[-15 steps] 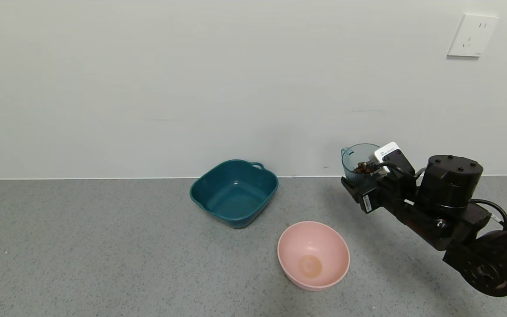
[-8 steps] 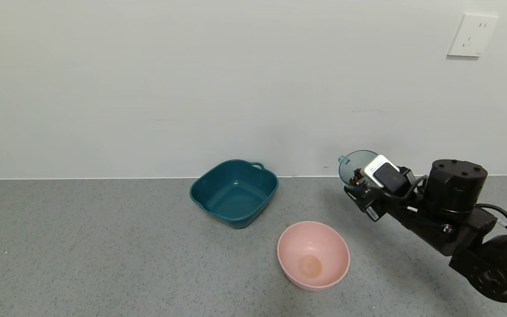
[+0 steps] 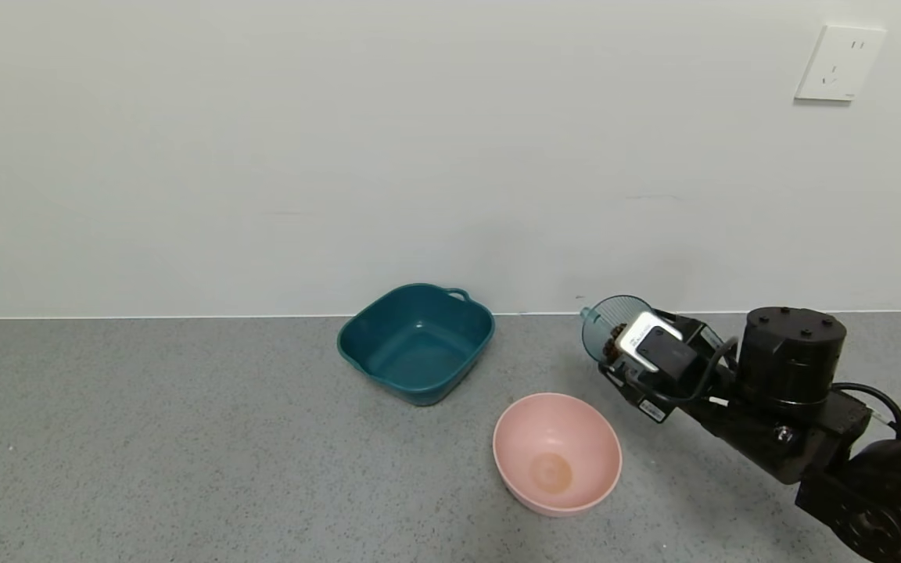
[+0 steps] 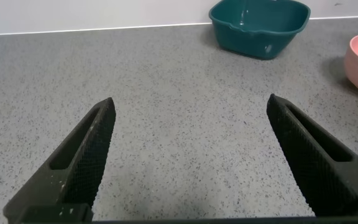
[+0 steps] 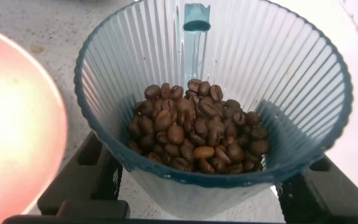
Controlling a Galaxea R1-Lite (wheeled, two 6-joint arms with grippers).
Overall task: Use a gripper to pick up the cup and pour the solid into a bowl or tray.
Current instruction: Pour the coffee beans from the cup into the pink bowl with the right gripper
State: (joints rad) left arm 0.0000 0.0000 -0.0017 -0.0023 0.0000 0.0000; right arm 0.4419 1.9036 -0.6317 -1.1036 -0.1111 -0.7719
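Note:
My right gripper (image 3: 629, 361) is shut on the translucent blue-grey ribbed cup (image 3: 605, 328) and holds it in the air, tilted to the left, above and right of the pale pink bowl (image 3: 558, 453). The right wrist view shows the cup (image 5: 229, 56) between my jaws, with the dark brown beans (image 5: 194, 127) heaped in it and the pink bowl (image 5: 17, 124) blurred beside it. The bowl holds no beans. My left gripper (image 4: 191, 155) is open and empty over bare counter, out of the head view.
A teal squarish tub (image 3: 416, 342) with handles stands behind and left of the bowl, near the wall; it also shows in the left wrist view (image 4: 260, 25). A white wall socket (image 3: 839, 62) is at upper right. The grey speckled counter (image 3: 145, 438) stretches left.
My right gripper has moved left and down with the cup, towards the pink bowl. The cup has tipped further to the left. The left arm has not moved.

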